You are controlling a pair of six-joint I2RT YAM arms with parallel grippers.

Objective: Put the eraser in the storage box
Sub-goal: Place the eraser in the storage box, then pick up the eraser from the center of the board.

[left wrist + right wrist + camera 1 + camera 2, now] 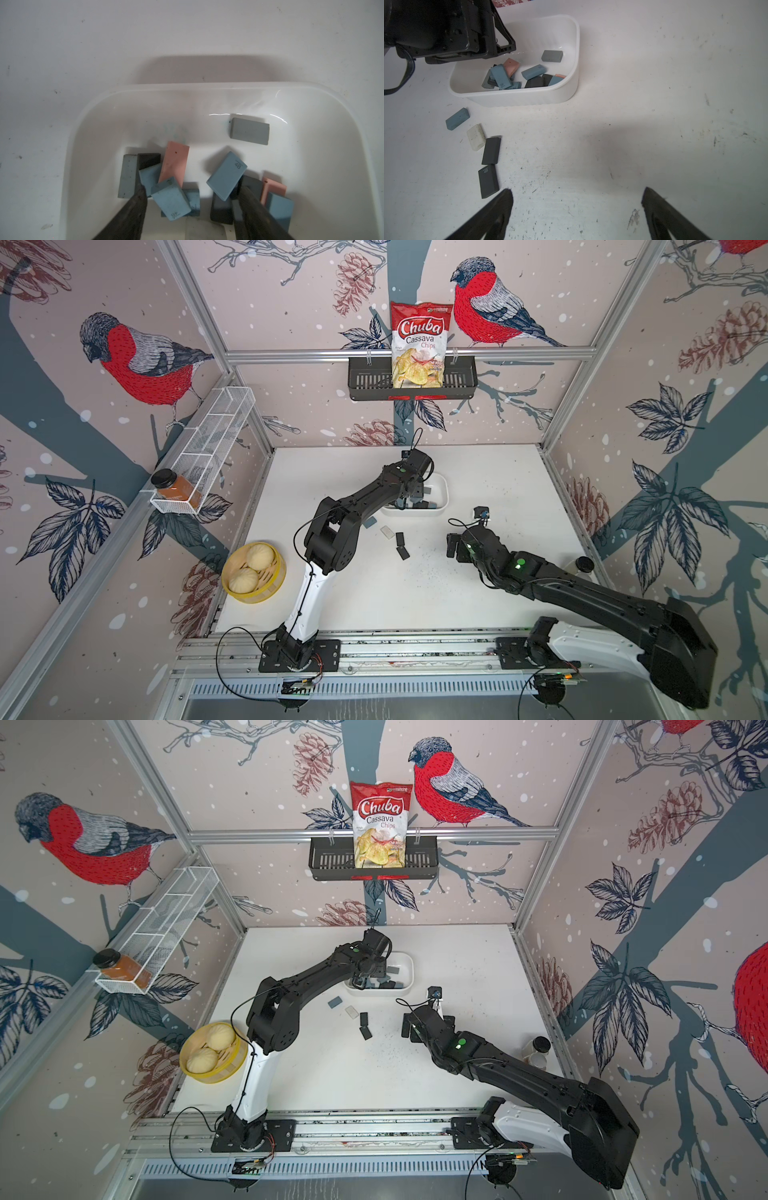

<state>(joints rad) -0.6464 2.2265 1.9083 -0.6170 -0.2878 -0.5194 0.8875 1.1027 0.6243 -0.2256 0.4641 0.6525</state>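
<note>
Blue eraser point(171, 200) lay tilted on other erasers point(175, 164) in the storage box point(207, 87), between the left gripper's point(192, 187) spread, empty jaws; a careless withdrawal could drag it out.

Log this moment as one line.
left pincer: open over storage box | right pincer: open, empty | loose on table: blue eraser, white eraser, two black erasers

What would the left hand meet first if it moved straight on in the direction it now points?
Most likely the blue eraser lying tilted between its open fingers, inside the box. The left hand points down into it; depth is unclear.
</note>
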